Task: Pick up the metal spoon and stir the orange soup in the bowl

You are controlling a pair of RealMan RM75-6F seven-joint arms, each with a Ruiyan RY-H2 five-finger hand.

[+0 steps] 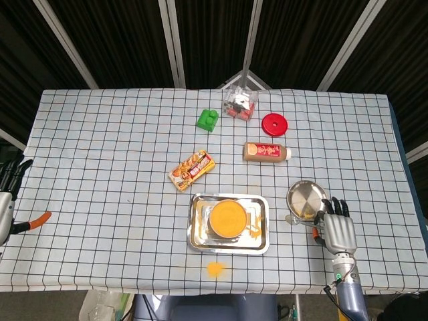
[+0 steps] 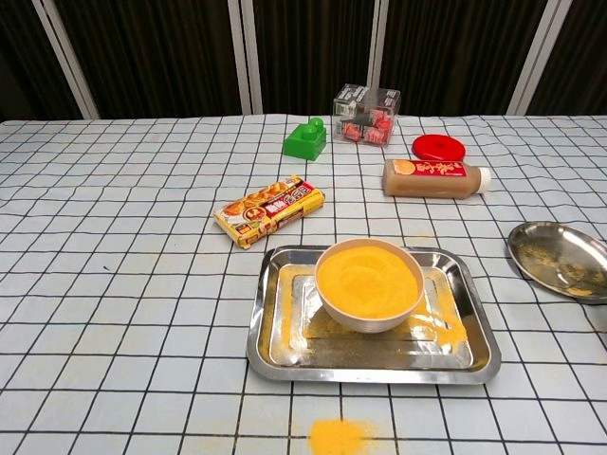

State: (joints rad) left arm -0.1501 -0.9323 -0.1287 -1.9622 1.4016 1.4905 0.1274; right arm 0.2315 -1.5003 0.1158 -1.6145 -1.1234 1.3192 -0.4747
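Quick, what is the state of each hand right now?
Left hand: open, holding nothing.
Right hand: on the spoon; whether it grips it cannot be told.

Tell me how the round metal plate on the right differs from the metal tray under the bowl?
The metal plate is round; the metal tray is rectangular with rounded corners. The plate carries only specks of orange, while the tray holds the bowl of orange soup and orange smears. The plate is smaller than the tray. Both are shiny metal and lie flat.

Soup bowl (image 2: 369, 282) in tray; spoon (image 1: 299, 221) beside.
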